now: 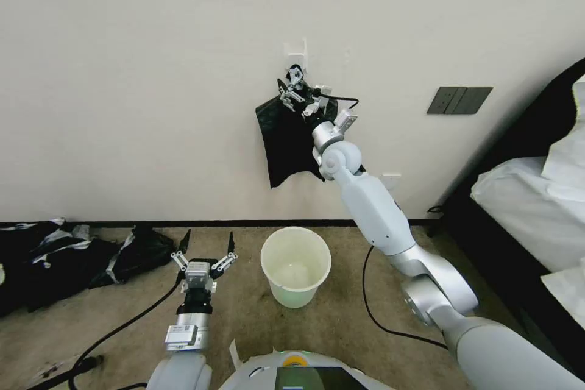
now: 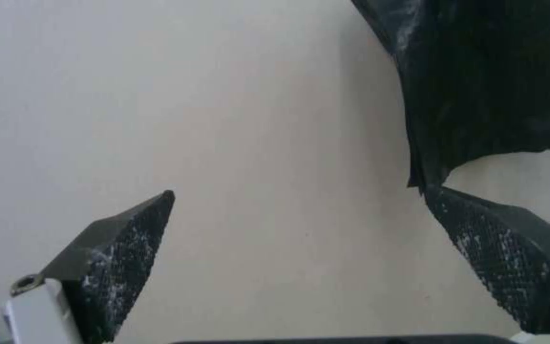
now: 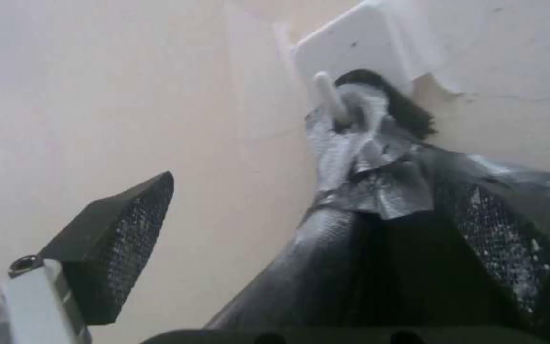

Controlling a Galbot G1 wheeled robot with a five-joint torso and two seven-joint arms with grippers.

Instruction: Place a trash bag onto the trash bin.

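The trash bin (image 1: 294,296), a cream-white round bucket, stands upright on the carpet by the wall. Above it a flat black bundle of bags (image 1: 286,146) hangs by its pinched tip from a white wall hook (image 3: 329,98). A single trash bag apart from that bundle is out of view. My right gripper (image 1: 298,94) is raised to the hook and stands open, its fingers straddling the bundle's (image 3: 351,258) neck just below the tip. My left gripper (image 1: 206,251) is open and holds nothing, well above the floor left of the bin, pointing at the wall.
Bulky black sacks with white-grey bands (image 1: 67,256) lie on the floor at the far left. A bed with white bedding (image 1: 536,207) fills the right side. Black cables (image 1: 378,311) trail across the carpet. A dark switch plate (image 1: 458,100) is on the wall.
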